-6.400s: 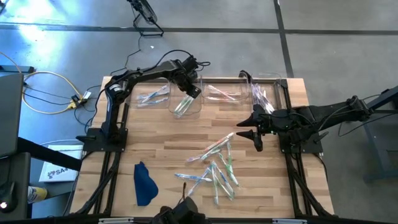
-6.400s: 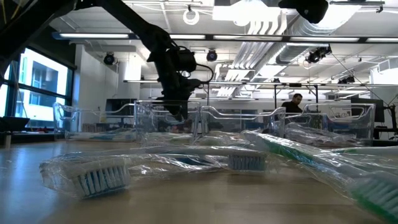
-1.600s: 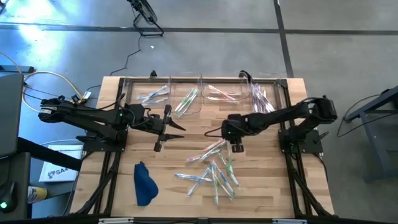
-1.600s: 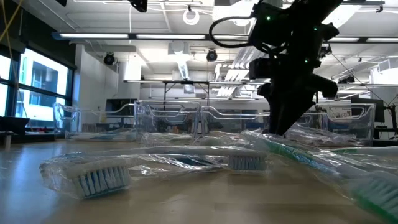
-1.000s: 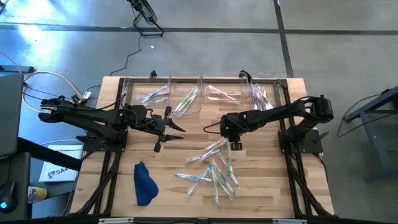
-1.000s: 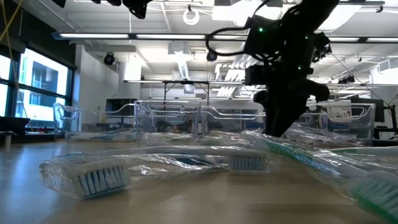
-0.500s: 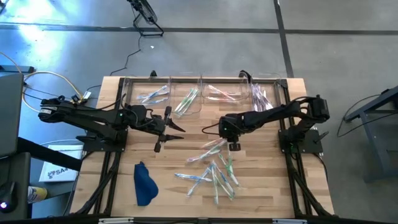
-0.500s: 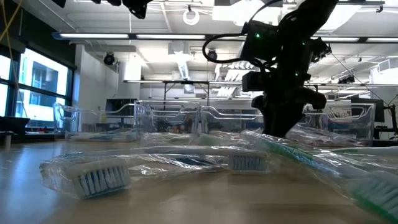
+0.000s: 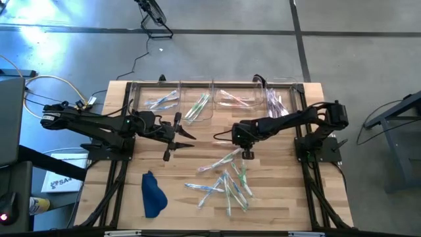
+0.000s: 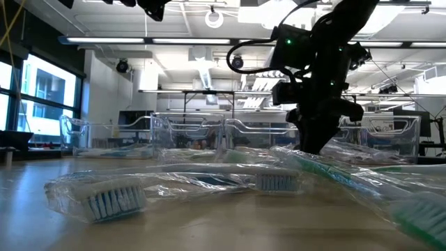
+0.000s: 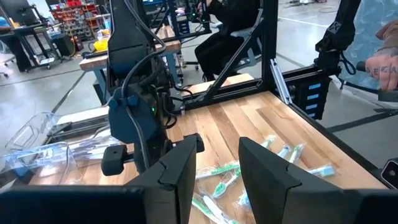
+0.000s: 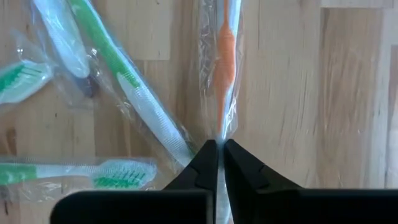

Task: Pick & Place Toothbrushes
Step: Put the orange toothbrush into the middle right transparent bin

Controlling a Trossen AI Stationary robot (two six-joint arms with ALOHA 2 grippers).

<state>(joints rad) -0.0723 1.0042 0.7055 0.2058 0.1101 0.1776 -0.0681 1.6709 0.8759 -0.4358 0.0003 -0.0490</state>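
Note:
Several wrapped toothbrushes [image 9: 227, 179] lie in a loose pile on the wooden table, right of centre. One with an orange-pink handle [image 12: 224, 50] lies at the pile's far edge [image 9: 225, 158]. My right gripper [image 9: 247, 154] points steeply down at that toothbrush's right end and is shut on its wrapper [image 12: 217, 149]. My left gripper [image 9: 173, 136] hovers level and open above the table's left half, with nothing between its fingers [image 11: 214, 171]. My right gripper pinches the clear wrapper's end [image 12: 219, 132] of the orange-pink toothbrush between its two fingertips. The fingers come from above, slanting steeply down, and close across the wrapper's width. The toothbrush lies flat on the table, stretching away from the fingers.
Clear plastic bins [image 9: 197, 105] stand in a row along the table's far edge, each holding a few toothbrushes. A dark blue cloth [image 9: 152, 194] lies near the front left. Green-handled toothbrushes [image 12: 118, 87] lie right beside the held one. A person's hand [image 11: 380, 62] shows beyond the table.
My right gripper has come down to the orange-pink toothbrush's right end and has shut on its wrapper. The toothbrush lies where it was.

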